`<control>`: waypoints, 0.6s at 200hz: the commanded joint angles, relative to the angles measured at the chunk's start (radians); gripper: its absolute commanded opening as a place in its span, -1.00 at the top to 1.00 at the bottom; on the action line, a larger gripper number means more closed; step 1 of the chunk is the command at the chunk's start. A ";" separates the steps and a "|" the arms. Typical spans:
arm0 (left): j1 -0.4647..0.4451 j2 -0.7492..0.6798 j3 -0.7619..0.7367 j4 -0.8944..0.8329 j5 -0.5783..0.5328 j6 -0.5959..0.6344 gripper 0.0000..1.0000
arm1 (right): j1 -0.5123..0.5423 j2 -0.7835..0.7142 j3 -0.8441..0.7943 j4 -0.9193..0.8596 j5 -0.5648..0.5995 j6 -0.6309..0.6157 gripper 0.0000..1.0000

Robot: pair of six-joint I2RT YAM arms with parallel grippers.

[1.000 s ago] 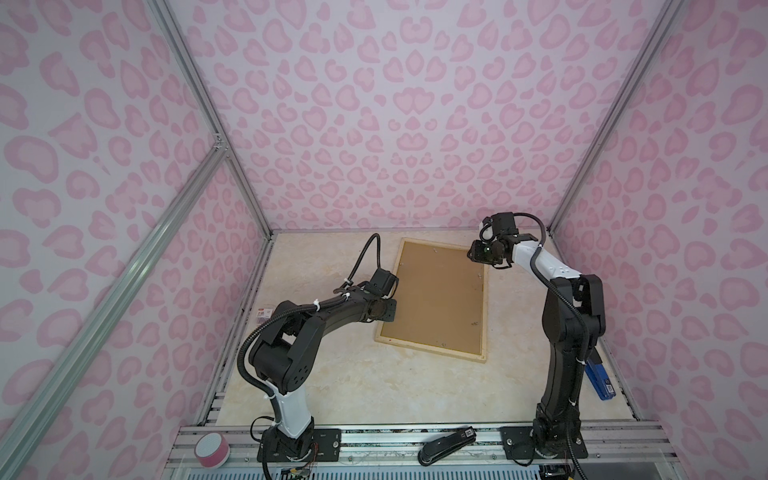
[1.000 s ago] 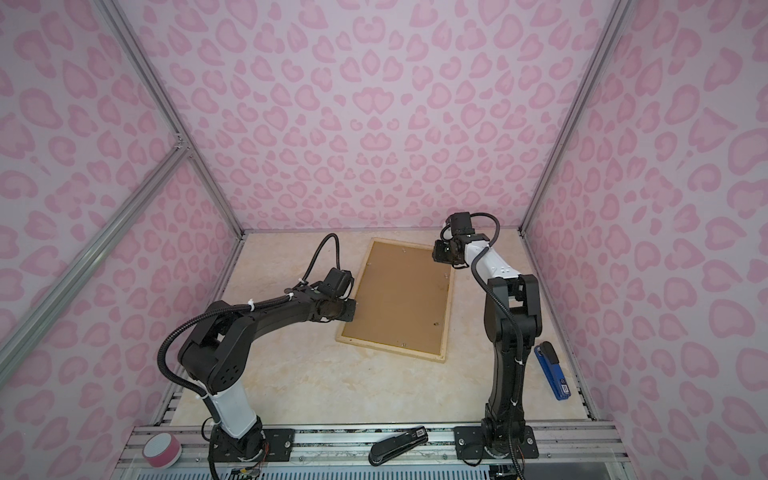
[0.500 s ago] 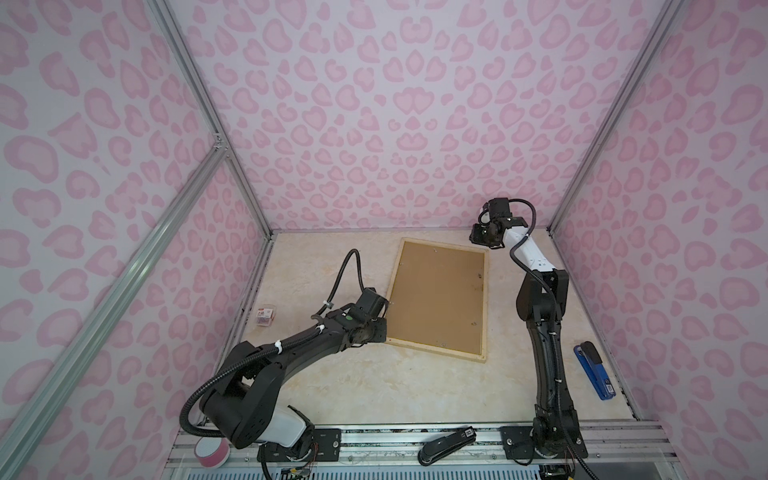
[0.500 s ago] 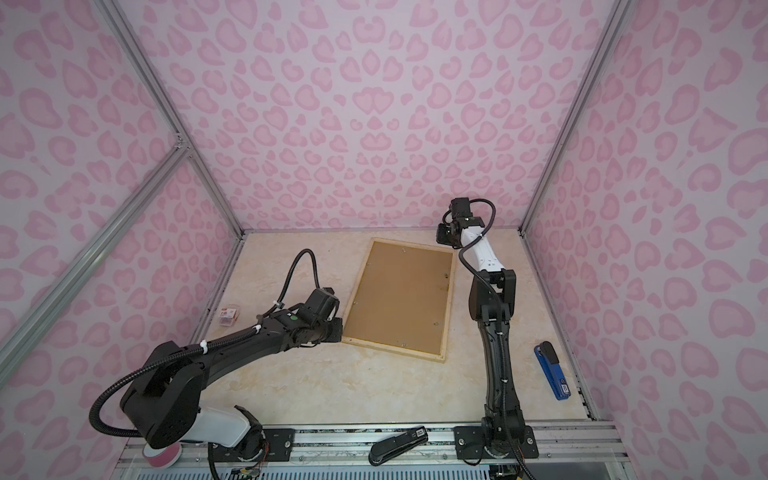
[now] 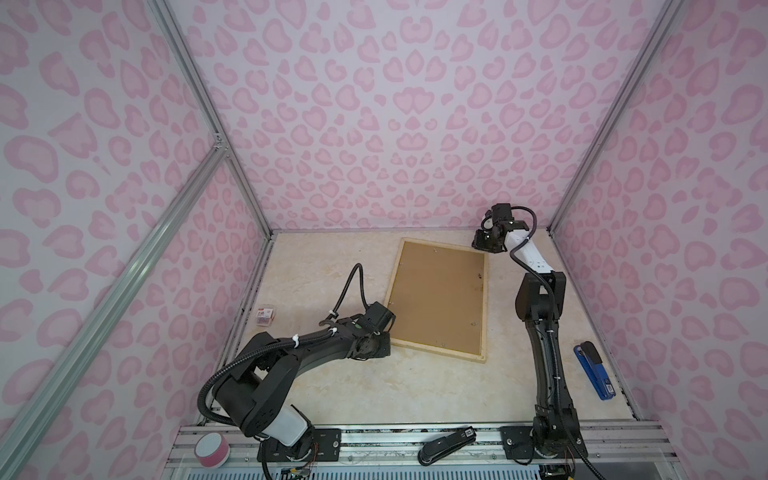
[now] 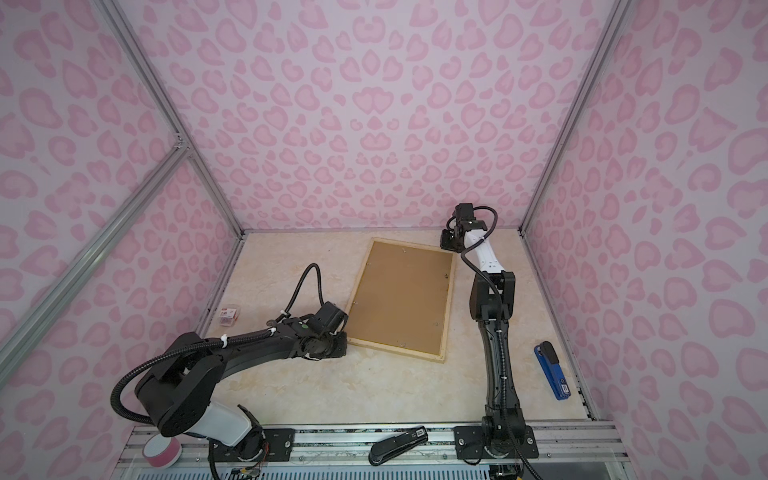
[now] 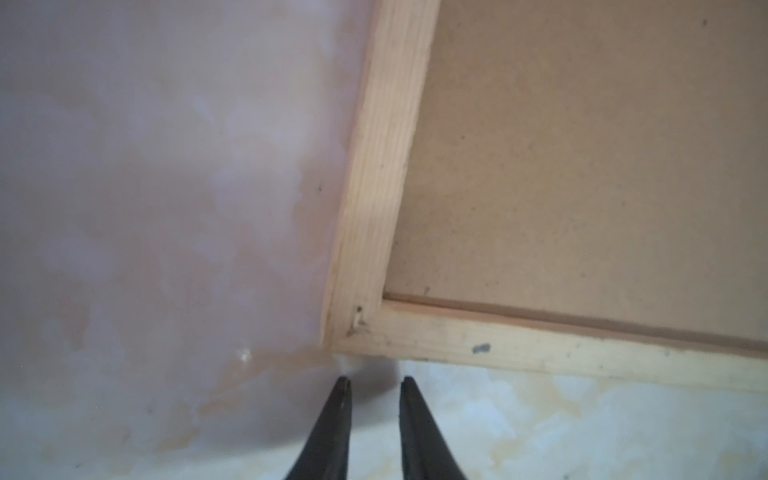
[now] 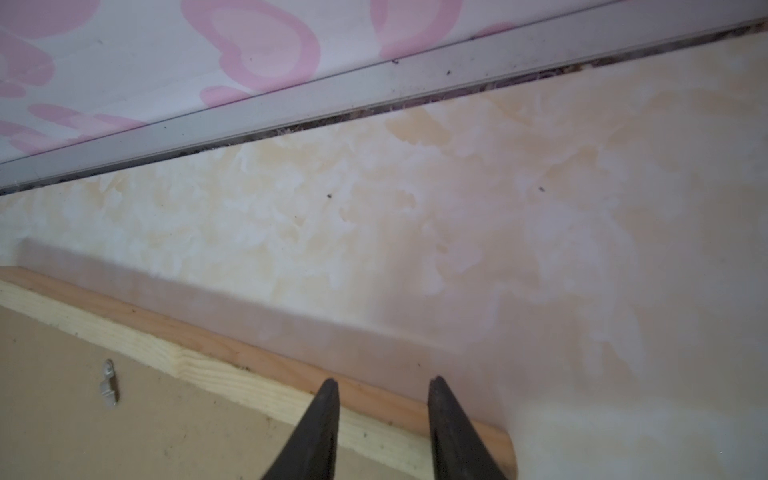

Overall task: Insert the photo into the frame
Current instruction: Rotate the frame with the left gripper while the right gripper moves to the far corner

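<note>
The pale wooden frame lies face down on the table, slightly askew, with a brown backing board filling it. The photo is hidden. My left gripper sits low on the table just off the frame's near-left corner. Its jaws stand a narrow gap apart with nothing between them. In both top views it shows at that corner. My right gripper hovers over the frame's far-right corner, open and empty.
A blue stapler lies at the right wall. A black stapler and a pink tape roll rest on the front rail. A small box sits by the left wall. A metal turn clip is on the backing board; the back wall's rail runs close behind.
My left gripper has slid from the frame's left edge down to its near-left corner, and its jaws have narrowed. My right gripper has moved back towards the far-right corner.
</note>
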State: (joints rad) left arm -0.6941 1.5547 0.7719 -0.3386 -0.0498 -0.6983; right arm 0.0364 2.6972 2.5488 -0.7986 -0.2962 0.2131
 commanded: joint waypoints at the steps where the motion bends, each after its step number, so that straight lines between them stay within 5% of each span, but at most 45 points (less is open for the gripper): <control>1: 0.019 0.030 0.012 0.015 -0.041 -0.020 0.50 | -0.006 -0.035 -0.077 -0.087 -0.009 -0.025 0.25; 120: 0.134 0.165 0.123 0.013 -0.087 0.072 0.50 | -0.072 -0.610 -1.013 0.230 -0.007 0.001 0.29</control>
State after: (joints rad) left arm -0.5663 1.6989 0.8879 -0.2512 -0.1425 -0.6567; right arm -0.0311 2.1643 1.6688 -0.6121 -0.2802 0.1970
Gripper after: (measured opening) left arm 0.249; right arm 0.360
